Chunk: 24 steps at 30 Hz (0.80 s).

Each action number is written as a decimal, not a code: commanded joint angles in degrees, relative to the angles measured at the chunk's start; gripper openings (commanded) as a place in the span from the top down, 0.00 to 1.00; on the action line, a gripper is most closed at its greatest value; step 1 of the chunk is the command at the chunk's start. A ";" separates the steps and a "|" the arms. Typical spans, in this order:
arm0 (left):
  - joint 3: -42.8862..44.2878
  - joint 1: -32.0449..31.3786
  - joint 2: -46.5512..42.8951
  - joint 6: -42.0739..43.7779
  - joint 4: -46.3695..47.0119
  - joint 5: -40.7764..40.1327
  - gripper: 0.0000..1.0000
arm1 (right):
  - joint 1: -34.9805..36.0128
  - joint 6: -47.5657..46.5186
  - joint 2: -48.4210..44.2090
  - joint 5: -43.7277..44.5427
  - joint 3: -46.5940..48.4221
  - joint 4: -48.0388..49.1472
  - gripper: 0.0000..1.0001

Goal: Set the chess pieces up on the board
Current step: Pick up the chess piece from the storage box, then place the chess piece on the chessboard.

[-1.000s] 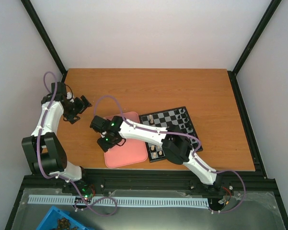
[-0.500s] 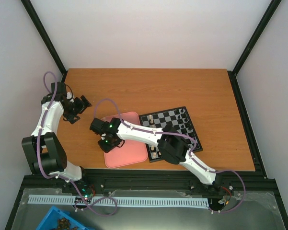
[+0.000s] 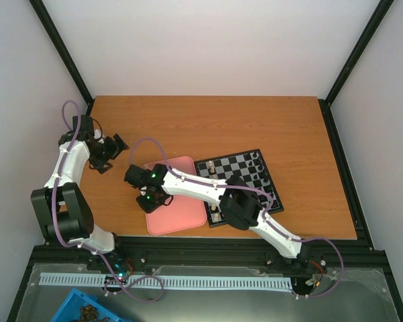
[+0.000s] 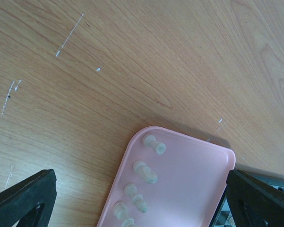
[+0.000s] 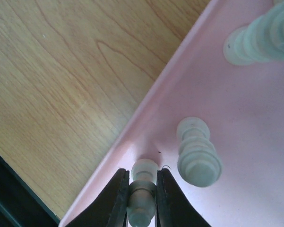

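Right wrist view: right gripper [image 5: 142,174] clenches a cream chess piece [image 5: 142,198] at six o'clock beside the pink tray [image 5: 255,118] rim; lift straight, sparing its two-o'clock neighbour [image 5: 198,156]. Left gripper [image 4: 142,194] hangs released.

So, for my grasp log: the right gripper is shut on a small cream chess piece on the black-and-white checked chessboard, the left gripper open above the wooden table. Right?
Wrong place: the small cream chess piece in the right gripper is in the pink rounded tray, not on the chessboard; the right wrist view shows it. The left gripper is open above the wooden table.
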 commanded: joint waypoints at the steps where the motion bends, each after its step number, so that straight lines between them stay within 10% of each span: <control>1: 1.14 0.23 0.45 1.11 0.74 0.63 0.00 | 0.04 0.37 -4.42 1.98 -0.83 -3.12 0.95; 15: 0.67 0.29 -0.08 1.29 0.87 0.12 0.00 | -9.45 2.12 -33.36 9.19 -36.02 -0.27 0.94; 24: 0.83 0.24 -0.29 1.68 0.64 -0.67 0.00 | -11.94 1.79 -36.56 14.74 -45.93 3.36 0.93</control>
